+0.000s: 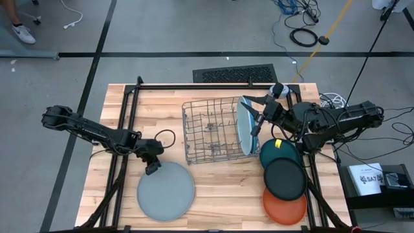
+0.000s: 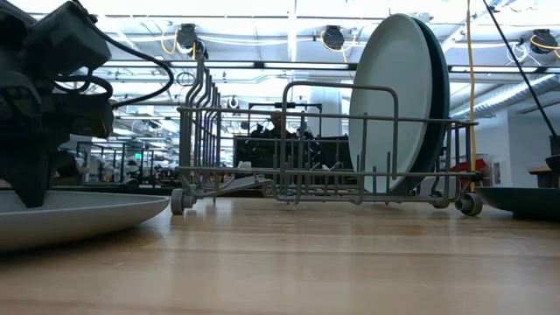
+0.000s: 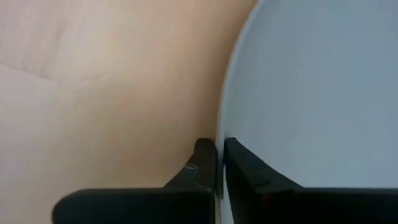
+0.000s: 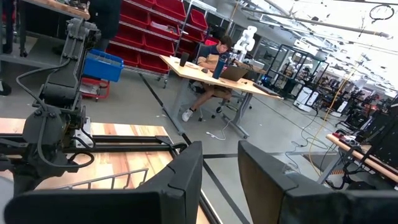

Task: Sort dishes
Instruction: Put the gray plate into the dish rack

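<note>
Pinching the rim of the grey plate, the left gripper sits low on the wooden table, one finger outside the edge and the other on the plate's face, so the jaws are clenched on that thin lip. The plate lies flat on the boards and stretches away from the gripper toward the table's near edge. Off to that gripper's far side stands the wire dish rack, and at the rack's far end two large plates stand upright on edge, the pale blue plate in front with the medium blue plate pressed just behind it. The right gripper hangs beside those upright plates, its fingers spread apart and empty. Below it on the table lie three smaller plates in an overlapping row: the dark teal plate nearest the gripper, the black plate next, and the orange plate farthest away.
</note>
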